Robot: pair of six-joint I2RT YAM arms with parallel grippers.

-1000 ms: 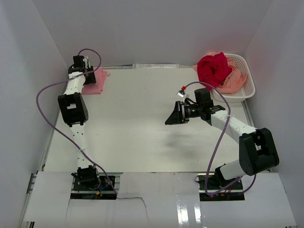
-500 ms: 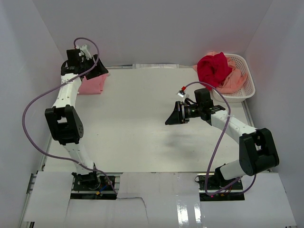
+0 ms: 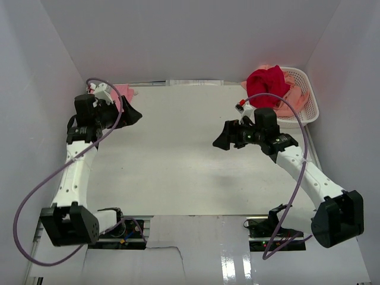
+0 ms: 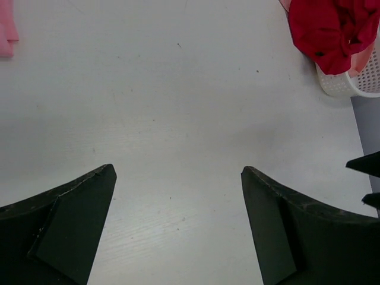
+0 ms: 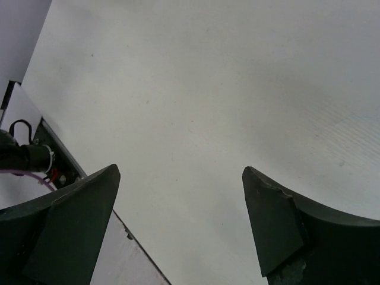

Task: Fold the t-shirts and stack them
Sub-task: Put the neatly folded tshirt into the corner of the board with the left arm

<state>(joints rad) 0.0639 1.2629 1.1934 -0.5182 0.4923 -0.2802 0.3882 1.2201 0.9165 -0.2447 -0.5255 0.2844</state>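
Fingers: my left fingers (image 4: 65, 228) spread wide, empty, over the counter (image 3: 178, 148) | my right fingers (image 5: 300, 228) spread wide, empty | pink t-shirt (image 3: 123, 91) at counter's 10 o'clock, beside my left fingers | red t-shirt (image 3: 266, 85) heaped on peach t-shirt (image 3: 291, 105) in white lattice basket (image 3: 314, 102) at 2 o'clock

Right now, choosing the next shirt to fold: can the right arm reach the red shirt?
Probably yes. The red shirt lies uncovered on top of the basket, close by; the right gripper is open and empty, though it faces away.
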